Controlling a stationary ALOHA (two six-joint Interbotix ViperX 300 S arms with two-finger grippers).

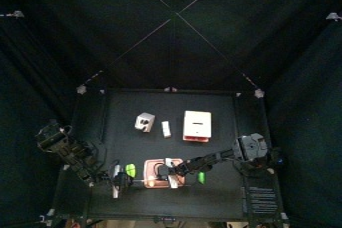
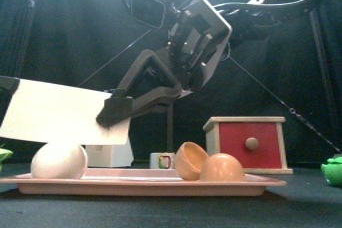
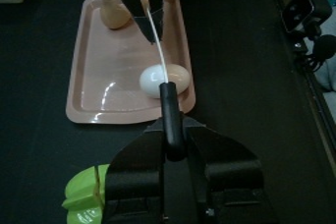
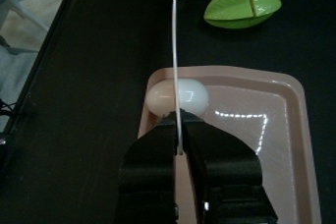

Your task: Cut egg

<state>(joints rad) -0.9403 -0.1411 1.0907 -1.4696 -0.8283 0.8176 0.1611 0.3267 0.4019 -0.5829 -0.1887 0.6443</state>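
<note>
My right gripper is clamped on the knife, blade above the whole egg on the pink tray. Left gripper: holding the knife's black handle.

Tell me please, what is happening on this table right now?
Both arms hold one knife with a wide white blade above a salmon-pink plastic tray. The left gripper has its fingers closed on the black handle, and the right gripper pinches the far end of the blade. The blade's edge sits right over the small whitish rounded egg on the tray. The egg looks whole. Two brown rounded pieces lie at the tray's other end.
</note>
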